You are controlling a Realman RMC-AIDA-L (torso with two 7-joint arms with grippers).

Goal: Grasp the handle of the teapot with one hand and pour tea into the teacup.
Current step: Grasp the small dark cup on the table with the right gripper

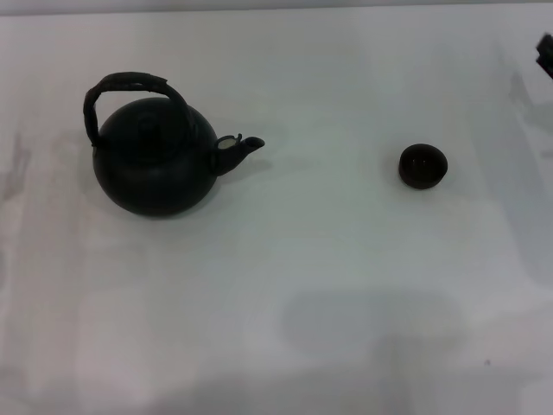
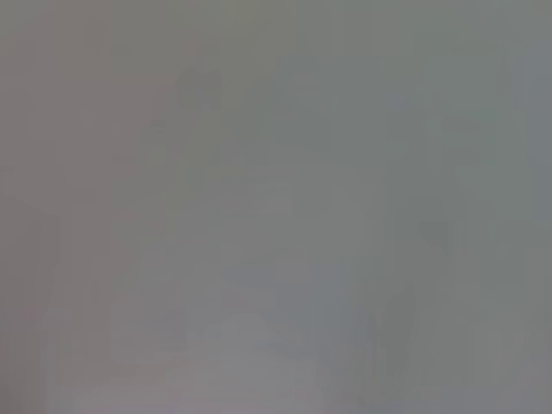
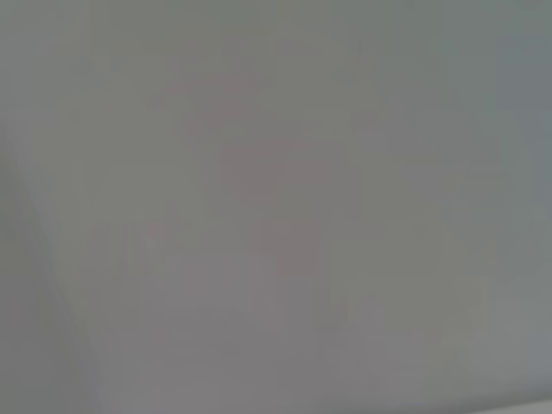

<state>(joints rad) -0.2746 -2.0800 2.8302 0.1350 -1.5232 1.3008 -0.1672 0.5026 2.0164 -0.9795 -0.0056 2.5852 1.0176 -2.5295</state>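
A plain white table (image 1: 285,285) holds the teapot (image 1: 155,169) on our left and the teacup (image 1: 422,165) well apart on our right, the spout facing the cup. Neither gripper shows, so we cannot tell their jaws. We should take the handle (image 1: 130,84) at its top — squarely.

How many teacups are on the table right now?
1: the tiny round black handleless teacup stands on the robot's right, apart from the large matte black teapot whose spout faces it.
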